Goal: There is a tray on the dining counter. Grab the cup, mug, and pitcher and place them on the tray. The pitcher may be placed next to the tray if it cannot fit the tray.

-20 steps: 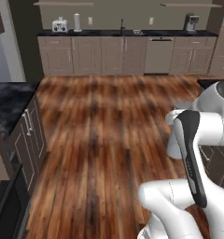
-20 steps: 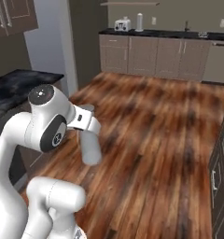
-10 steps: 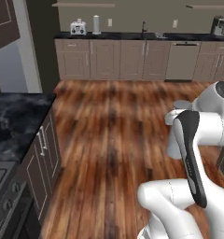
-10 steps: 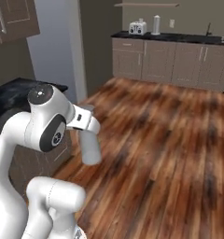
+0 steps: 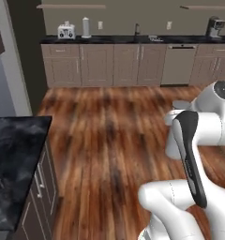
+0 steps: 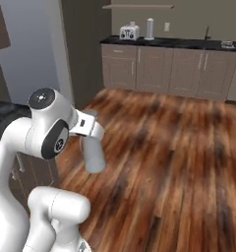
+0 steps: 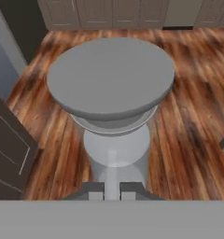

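Observation:
The pitcher [image 7: 111, 84], plain grey, hangs right in front of the hand camera, its broad round end towards the lens. My gripper [image 7: 111, 189] is shut on the pitcher's handle, the two fingertips close together. From the right base view the pitcher [image 6: 93, 155] hangs below the hand at mid-height over the wooden floor. In the left base view the pitcher [image 5: 173, 140] is partly behind my forearm. The tray, cup, mug and dining counter are out of view.
A black marble worktop [image 5: 16, 159] over cabinets stands close on the left. Along the far wall runs a cabinet row [image 5: 114, 63] with a toaster [image 5: 66, 31], a paper roll [image 5: 86, 27] and a coffee machine [image 5: 216, 26]. Open wooden floor [image 6: 179, 157] lies between.
The whole scene has slid across both base views, so the base has moved. The arm keeps the same pose with the pitcher in its grip.

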### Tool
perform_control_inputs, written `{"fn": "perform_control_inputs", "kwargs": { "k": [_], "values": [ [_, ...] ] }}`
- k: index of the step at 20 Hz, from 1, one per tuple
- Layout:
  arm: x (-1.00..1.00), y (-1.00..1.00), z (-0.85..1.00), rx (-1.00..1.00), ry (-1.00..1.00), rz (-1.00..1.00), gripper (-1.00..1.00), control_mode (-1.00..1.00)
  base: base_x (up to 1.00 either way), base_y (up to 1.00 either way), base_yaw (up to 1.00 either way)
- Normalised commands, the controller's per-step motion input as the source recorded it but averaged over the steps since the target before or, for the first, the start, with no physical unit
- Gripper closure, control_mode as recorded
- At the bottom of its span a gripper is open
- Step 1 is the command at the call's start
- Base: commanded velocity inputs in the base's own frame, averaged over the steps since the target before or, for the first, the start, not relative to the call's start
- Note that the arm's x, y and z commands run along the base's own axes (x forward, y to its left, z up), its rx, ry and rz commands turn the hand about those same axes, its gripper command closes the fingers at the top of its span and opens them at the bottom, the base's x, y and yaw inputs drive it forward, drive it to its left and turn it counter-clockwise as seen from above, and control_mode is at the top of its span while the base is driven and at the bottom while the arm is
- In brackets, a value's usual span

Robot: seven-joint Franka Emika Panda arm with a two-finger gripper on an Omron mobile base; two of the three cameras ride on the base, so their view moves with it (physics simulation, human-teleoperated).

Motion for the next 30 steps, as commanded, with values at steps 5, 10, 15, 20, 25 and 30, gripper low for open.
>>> {"fn": "perform_control_inputs", "kwargs": {
  "k": [5, 10, 15, 20, 25, 30],
  "values": [
    [0.00, 0.00, 0.00, 0.00, 0.00, 0.00, 1.00, 1.00, 0.94, 0.39, -0.57],
    [0.00, 0.00, 0.00, 0.00, 0.00, 0.00, 1.00, 1.00, 0.74, 0.45, -0.69],
    [0.00, 0.00, 0.00, 0.00, 0.00, 0.00, 1.00, 1.00, 0.86, 0.61, -0.60],
    [0.00, 0.00, 0.00, 0.00, 0.00, 0.00, 1.00, 1.00, 0.93, 0.91, -0.53],
    [0.00, 0.00, 0.00, 0.00, 0.00, 0.00, 1.00, 1.00, 0.66, 1.00, -0.54],
    [0.00, 0.00, 0.00, 0.00, 0.00, 0.00, 1.00, 1.00, 0.59, 1.00, -0.53]
  ]
}}
